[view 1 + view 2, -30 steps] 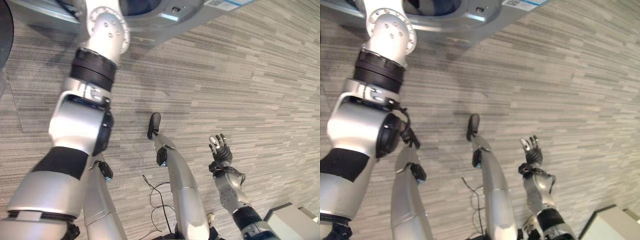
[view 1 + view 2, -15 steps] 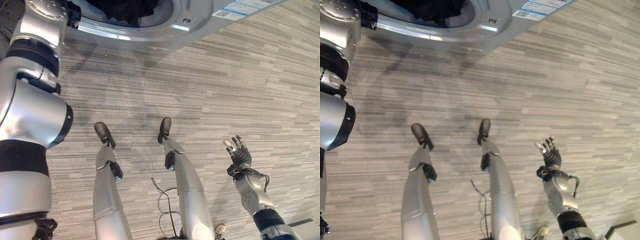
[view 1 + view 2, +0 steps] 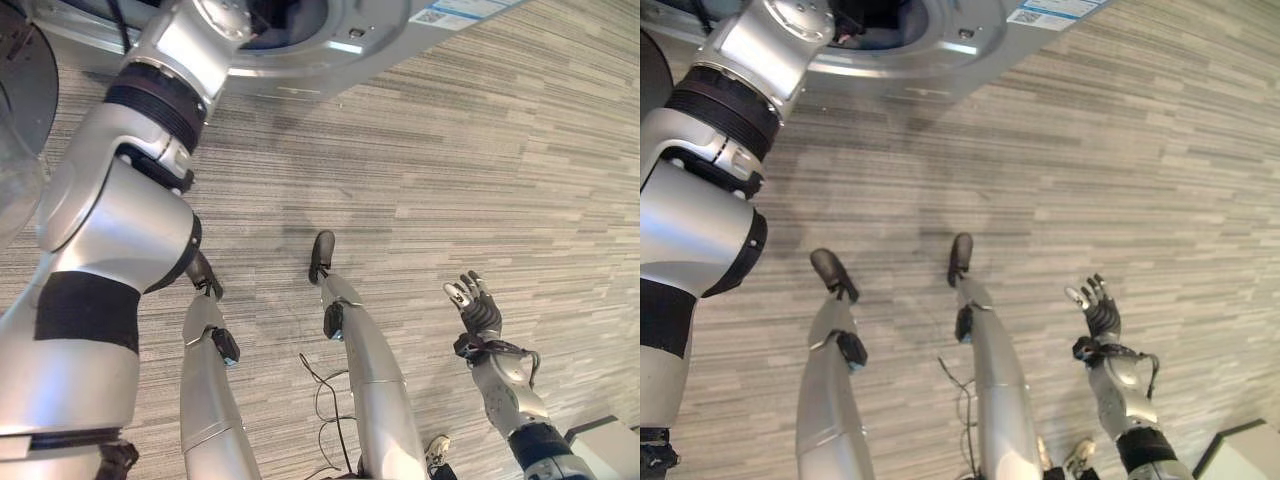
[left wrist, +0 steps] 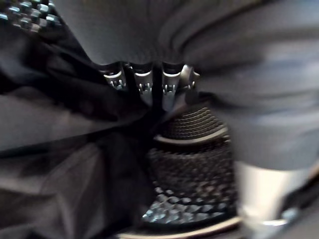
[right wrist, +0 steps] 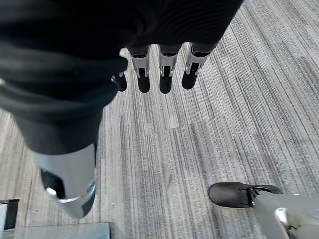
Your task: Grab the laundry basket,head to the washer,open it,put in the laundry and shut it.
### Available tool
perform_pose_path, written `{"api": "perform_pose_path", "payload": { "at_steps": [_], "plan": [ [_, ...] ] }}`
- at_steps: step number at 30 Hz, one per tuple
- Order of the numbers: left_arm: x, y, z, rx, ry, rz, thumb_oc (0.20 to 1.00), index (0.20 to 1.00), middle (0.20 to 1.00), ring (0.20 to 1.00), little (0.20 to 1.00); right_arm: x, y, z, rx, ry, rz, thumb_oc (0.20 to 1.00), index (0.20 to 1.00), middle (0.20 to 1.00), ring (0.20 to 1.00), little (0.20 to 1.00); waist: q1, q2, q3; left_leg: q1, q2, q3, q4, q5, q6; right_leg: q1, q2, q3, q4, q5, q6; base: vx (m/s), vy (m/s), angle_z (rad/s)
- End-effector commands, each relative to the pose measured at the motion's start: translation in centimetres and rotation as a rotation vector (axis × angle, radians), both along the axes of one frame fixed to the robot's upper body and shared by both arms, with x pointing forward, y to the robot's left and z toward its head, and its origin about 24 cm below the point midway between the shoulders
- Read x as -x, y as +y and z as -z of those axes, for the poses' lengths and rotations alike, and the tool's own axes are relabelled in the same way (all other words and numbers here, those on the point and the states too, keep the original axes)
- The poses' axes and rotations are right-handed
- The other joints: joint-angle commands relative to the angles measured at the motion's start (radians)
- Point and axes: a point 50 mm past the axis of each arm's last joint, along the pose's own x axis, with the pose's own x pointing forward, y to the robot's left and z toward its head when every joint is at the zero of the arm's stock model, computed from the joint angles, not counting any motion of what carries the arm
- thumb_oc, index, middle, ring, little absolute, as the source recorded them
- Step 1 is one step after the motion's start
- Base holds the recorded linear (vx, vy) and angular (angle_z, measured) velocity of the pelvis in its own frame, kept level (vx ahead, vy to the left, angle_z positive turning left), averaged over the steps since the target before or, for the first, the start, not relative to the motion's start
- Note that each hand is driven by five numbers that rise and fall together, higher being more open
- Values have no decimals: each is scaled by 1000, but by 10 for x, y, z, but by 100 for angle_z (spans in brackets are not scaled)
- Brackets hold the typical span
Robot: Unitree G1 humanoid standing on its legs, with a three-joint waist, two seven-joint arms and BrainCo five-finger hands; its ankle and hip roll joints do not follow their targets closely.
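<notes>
The washer point(image 3: 350, 45) stands at the top of the head views with its round opening uncovered, and my left arm reaches up into that opening. Inside the drum, my left hand point(image 4: 143, 82) is among the laundry: dark cloth point(image 4: 60, 164) lies beside it. The drum's perforated metal wall point(image 4: 194, 184) shows just past the hand. My right hand point(image 3: 478, 310) hangs at the lower right above the floor, open and holding nothing; it is also seen as the right hand point(image 5: 164, 69).
The washer's round door point(image 3: 25, 90) stands swung open at the far left. A pale box point(image 3: 610, 445) sits on the striped grey carpet at the lower right corner, close behind my right arm.
The head views have shifted, so the camera moved. My left arm now leans further right across the view, still reaching into the washer opening. The right hand stays open in place.
</notes>
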Motion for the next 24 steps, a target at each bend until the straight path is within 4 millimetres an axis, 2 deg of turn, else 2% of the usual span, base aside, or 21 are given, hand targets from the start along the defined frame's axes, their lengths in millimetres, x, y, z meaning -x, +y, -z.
{"api": "perform_pose_path", "payload": {
  "at_steps": [1, 3, 4, 6, 7, 8, 10, 11, 12, 14, 16, 18, 19, 20, 21, 22, 23, 24],
  "plan": [
    [-2, -21, 47, 47, 41, 217, 1000, 1000, 1000, 1000, 1000, 23, -12, 23, -7, 91, 45, 1000, 1000, 1000, 1000, 1000, -1, 59, -46, 105, -11, 12, -32, -100, -4, 109, 70, 12, 47, -155, 21, -35, 58, 2],
    [-5, -13, 86, 76, 105, 253, 1000, 1000, 1000, 1000, 1000, 24, -7, 26, -15, 103, 40, 1000, 1000, 1000, 1000, 1000, 15, 61, -35, 145, -18, 21, -52, -92, -8, 145, 71, 8, 26, -146, 24, -32, 47, 3],
    [-6, -12, 88, 77, 107, 251, 1000, 1000, 1000, 1000, 1000, 25, -7, 27, -13, 106, 39, 1000, 1000, 1000, 1000, 1000, 14, 61, -35, 150, -18, 22, -54, -91, -8, 149, 72, 8, 23, -145, 24, -28, 49, 3],
    [-7, -2, 143, 124, 224, 269, 1000, 1000, 1000, 1000, 1000, 28, -3, 32, -10, 127, 35, 1000, 1000, 1000, 1000, 1000, 28, 61, -26, 200, -25, 31, -80, -82, -11, 191, 75, 6, 1, -135, 27, -26, 54, 1],
    [-7, 7, 181, 147, 318, 253, 1000, 1000, 1000, 1000, 1000, 30, 0, 36, -9, 146, 35, 1000, 1000, 1000, 1000, 1000, 34, 58, -23, 239, -29, 36, -99, -76, -13, 222, 78, 9, -14, -126, 30, -23, 92, -3],
    [-1, 22, 238, 138, 456, 194, 1000, 1000, 1000, 1000, 1000, 34, -1, 42, 16, 184, 39, 1000, 1000, 1000, 1000, 1000, 44, 58, -22, 298, -36, 40, -112, -78, -11, 267, 79, 11, -25, -123, 31, -23, 95, -5],
    [14, 42, 302, 80, 629, 108, 1000, 1000, 1000, 1000, 1000, 42, -2, 51, 33, 236, 47, 1000, 1000, 1000, 1000, 1000, 55, 56, -29, 383, -40, 45, -120, -84, -10, 337, 84, 20, -23, -127, 29, 2, 53, -9],
    [14, 42, 303, 80, 632, 107, 1000, 1000, 1000, 1000, 1000, 42, -1, 52, 34, 238, 46, 1000, 1000, 1000, 1000, 1000, 55, 54, -27, 391, -40, 46, -122, -84, -10, 344, 84, 21, -24, -127, 30, 33, 14, -10],
    [24, 49, 330, 105, 712, 87, 1000, 1000, 1000, 1000, 1000, 48, -3, 58, 52, 278, 40, 1000, 1000, 1000, 1000, 1000, 60, 54, -32, 436, -41, 46, -118, -88, -9, 383, 82, 20, -18, -132, 28, 46, 19, -8],
    [43, 66, 370, 191, 834, 31, 1000, 1000, 1000, 1000, 1000, 63, -8, 70, 78, 352, 32, 1000, 1000, 1000, 1000, 1000, 71, 57, -40, 523, -46, 45, -122, -94, -7, 462, 83, 19, -11, -143, 21, 65, 30, -4],
    [67, 72, 410, 233, 964, -5, 1000, 1000, 1000, 1000, 1000, 78, -12, 85, 93, 449, 35, 1000, 1000, 1000, 1000, 1000, 84, 68, -46, 621, -54, 44, -138, -89, -8, 562, 79, 10, -17, -154, 18, 66, 9, 1],
    [91, 75, 444, 293, 1090, -35, 1000, 1000, 1000, 1000, 1000, 91, -14, 100, 106, 551, 34, 1000, 1000, 1000, 1000, 1000, 100, 84, -55, 726, -61, 41, -182, -67, -14, 664, 81, -4, -39, -159, 18, 89, 14, 12],
    [114, 80, 471, 348, 1192, -77, 1000, 1000, 1000, 1000, 1000, 103, -15, 111, 132, 635, 18, 1000, 1000, 1000, 1000, 1000, 112, 100, -85, 810, -57, 37, -229, -44, -21, 754, 84, -16, -77, -162, 19, 97, 13, 23],
    [127, 85, 483, 369, 1236, -116, 1000, 1000, 1000, 1000, 1000, 107, -15, 115, 144, 668, 6, 1000, 1000, 1000, 1000, 1000, 120, 105, -100, 854, -54, 35, -252, -31, -27, 800, 89, -18, -102, -160, 19, 71, 12, 22],
    [127, 85, 483, 369, 1236, -116, 1000, 1000, 1000, 1000, 1000, 107, -15, 115, 145, 668, 5, 1000, 1000, 1000, 1000, 1000, 120, 105, -97, 859, -54, 35, -256, -29, -27, 805, 90, -18, -104, -159, 19, 18, -2, 16],
    [139, 91, 494, 388, 1276, -159, 1000, 1000, 1000, 1000, 1000, 111, -15, 118, 151, 694, -2, 1000, 1000, 1000, 1000, 1000, 127, 104, -110, 889, -47, 26, -267, -19, -31, 839, 95, -15, -123, -159, 18, -57, 26, 7],
    [160, 100, 513, 429, 1340, -263, 1000, 1000, 1000, 1000, 1000, 111, -9, 121, 156, 705, -25, 1000, 1000, 1000, 1000, 1000, 163, 91, -121, 896, -24, -63, -256, 70, -51, 884, 105, 7, -172, -139, 6, -70, 53, -1],
    [167, 102, 519, 451, 1359, -302, 1000, 1000, 1000, 1000, 1000, 113, -9, 123, 169, 717, -24, 1000, 1000, 1000, 1000, 1000, 178, 87, -126, 905, -26, -131, -259, 84, -54, 907, 100, 19, -194, -135, 7, -80, 56, -16]
  ]
}}
